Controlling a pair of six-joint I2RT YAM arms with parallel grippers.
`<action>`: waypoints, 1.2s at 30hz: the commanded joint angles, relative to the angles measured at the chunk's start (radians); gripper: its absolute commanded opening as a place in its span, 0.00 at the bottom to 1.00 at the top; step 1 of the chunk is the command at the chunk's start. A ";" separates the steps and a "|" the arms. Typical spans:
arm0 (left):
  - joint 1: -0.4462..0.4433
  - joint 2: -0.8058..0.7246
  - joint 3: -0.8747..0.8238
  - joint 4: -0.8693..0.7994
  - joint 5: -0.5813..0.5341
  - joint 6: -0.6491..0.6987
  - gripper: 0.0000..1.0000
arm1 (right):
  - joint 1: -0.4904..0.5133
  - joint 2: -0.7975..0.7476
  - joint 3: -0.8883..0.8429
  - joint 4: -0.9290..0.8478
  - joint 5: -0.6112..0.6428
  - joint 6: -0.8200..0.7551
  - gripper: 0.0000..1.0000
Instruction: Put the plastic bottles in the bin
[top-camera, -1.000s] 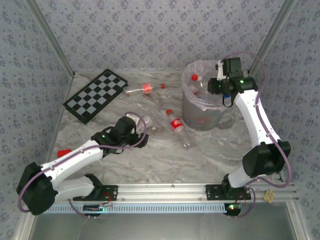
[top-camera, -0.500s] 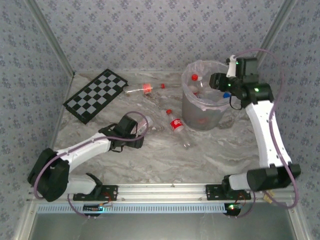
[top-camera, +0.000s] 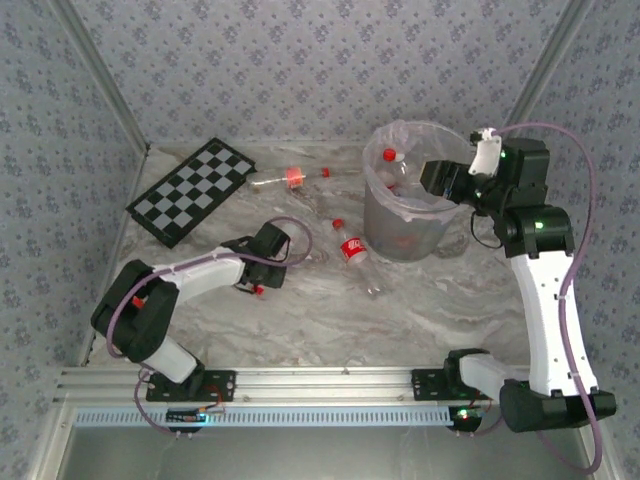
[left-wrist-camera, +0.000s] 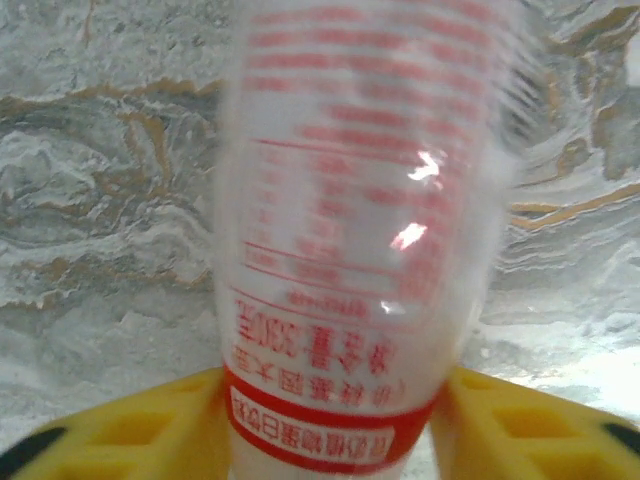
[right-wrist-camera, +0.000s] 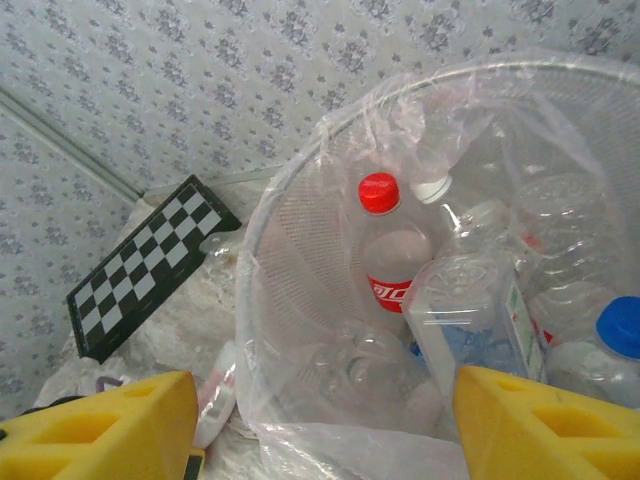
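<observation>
In the left wrist view a clear plastic bottle (left-wrist-camera: 360, 200) with a red-printed label stands between my yellow fingers (left-wrist-camera: 150, 435), which press on both its sides just above the marble table. From above, my left gripper (top-camera: 274, 246) is low at mid-table. My right gripper (right-wrist-camera: 325, 425) hangs open over the near rim of the bin (top-camera: 405, 215), with nothing between its fingers. Inside the bin lie several bottles, among them a red-capped one (right-wrist-camera: 392, 250) and a blue-labelled one (right-wrist-camera: 480, 320). Two more bottles lie on the table, one (top-camera: 352, 250) beside the bin and one (top-camera: 288, 178) farther back.
A black-and-white chequered board (top-camera: 192, 190) lies at the back left. The bin's clear bag liner (right-wrist-camera: 330, 450) drapes over its rim. A small red piece (top-camera: 258, 290) lies on the table (top-camera: 330, 320) beside my left arm. Patterned walls close in the table's back and sides.
My left gripper has shut on the bottle at mid-table. My right gripper has opened above the bin and pulled back to its right side.
</observation>
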 joint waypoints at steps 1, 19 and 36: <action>-0.002 -0.001 0.040 -0.030 0.007 0.000 0.44 | -0.007 -0.011 -0.017 0.038 -0.067 0.025 0.70; -0.071 -0.484 -0.017 0.281 0.328 0.040 0.39 | 0.269 0.167 0.122 0.080 -0.140 0.023 0.75; -0.116 -0.486 -0.002 0.376 0.382 0.099 0.39 | 0.427 0.405 0.248 0.041 -0.184 0.027 0.90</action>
